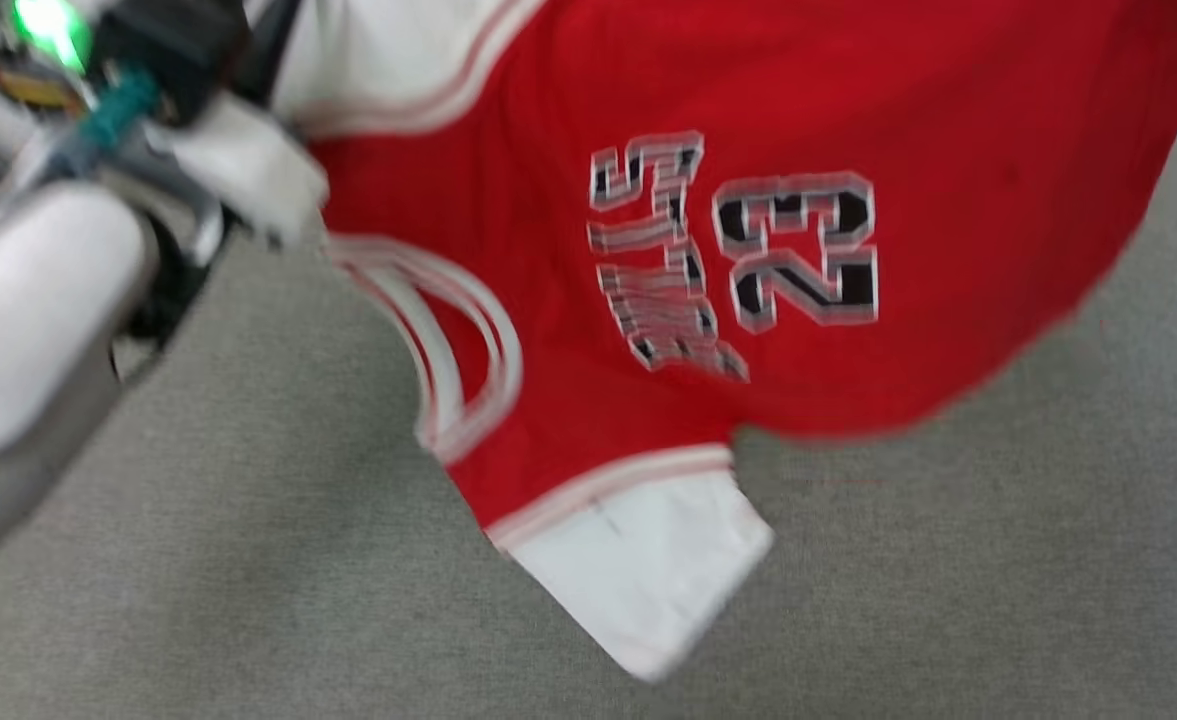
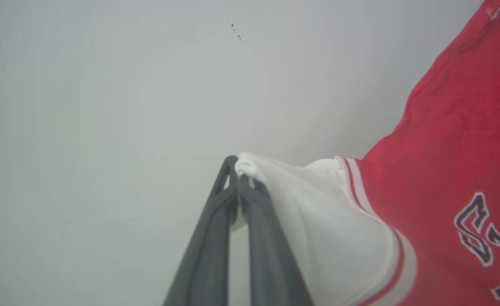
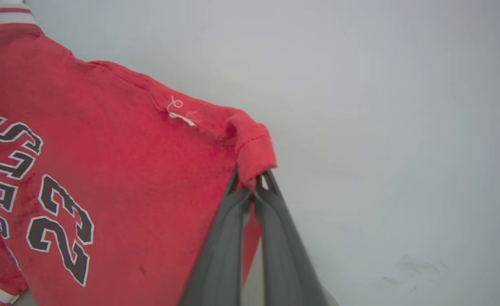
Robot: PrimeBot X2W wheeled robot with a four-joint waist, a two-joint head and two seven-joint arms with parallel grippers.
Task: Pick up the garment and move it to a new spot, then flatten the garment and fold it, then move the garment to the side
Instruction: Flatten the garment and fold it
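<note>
Grey woven cloth covers the work surface (image 1: 248, 560) under my head camera, and both wrist cameras look onto a plain pale wall (image 2: 105, 106) with a few dark specks (image 2: 235, 29) above the left fingers.

My left pincer (image 2: 238, 165) is clamped on the garment (image 2: 445, 170). Its two dark fingers (image 2: 207, 238) meet at the tips, with a small wad of white sleeve (image 2: 317, 212) bulging out just over them. From that grip the sleeve runs away to the right of the fingers, past the red-and-white stripe trim (image 2: 396, 250), into the red body.

My right pincer (image 3: 252, 180) is closed as well, pinching a rolled corner of the red hem (image 3: 252, 148), which drapes over the fingertips. The rest of the jersey spreads out to the left of this pincer. A small white stitched mark (image 3: 177, 112) sits up and left of the tips, and the black, white-outlined 23 (image 3: 60, 229) lies farther down and left.

On the head camera the picture is blurred. The jersey hangs stretched across the upper half, off the grey cloth. The number and a block of lettering (image 1: 653, 260) face me, the striped neckline (image 1: 458, 340) sags below the left arm's grip, and the free white sleeve (image 1: 648, 570) dangles lowest. My pale left forearm (image 1: 28, 320) fills the left edge, with a green light (image 1: 48, 25) above it.
</note>
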